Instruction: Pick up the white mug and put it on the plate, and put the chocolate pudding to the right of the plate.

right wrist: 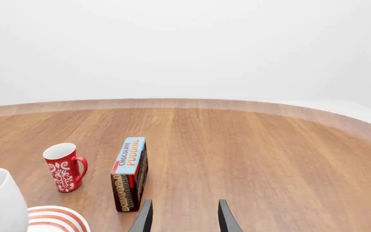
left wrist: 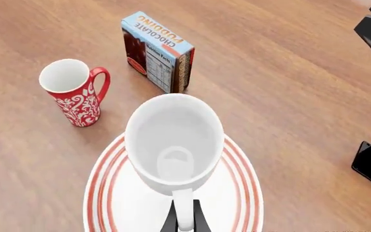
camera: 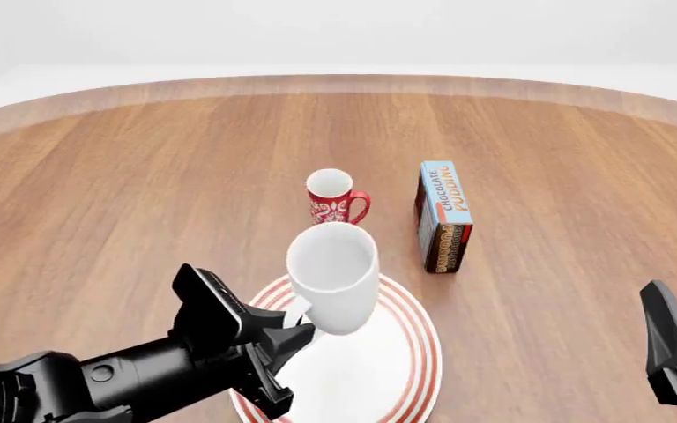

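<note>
The left gripper (left wrist: 184, 217) pinches the mug (camera: 332, 275) by its handle above the plate (camera: 404, 366). The right gripper (right wrist: 182, 212) is spread, empty, with bare wood ahead. The pudding (camera: 443, 216) lies just beyond the plate's right rim, beside the red mug (camera: 334, 197).

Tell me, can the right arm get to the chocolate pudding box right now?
Probably yes. The right gripper has its fingers open and empty, pointing just past the chocolate pudding. Only bare table lies between them. The white mug, held by the left gripper, is off to the side.
</note>
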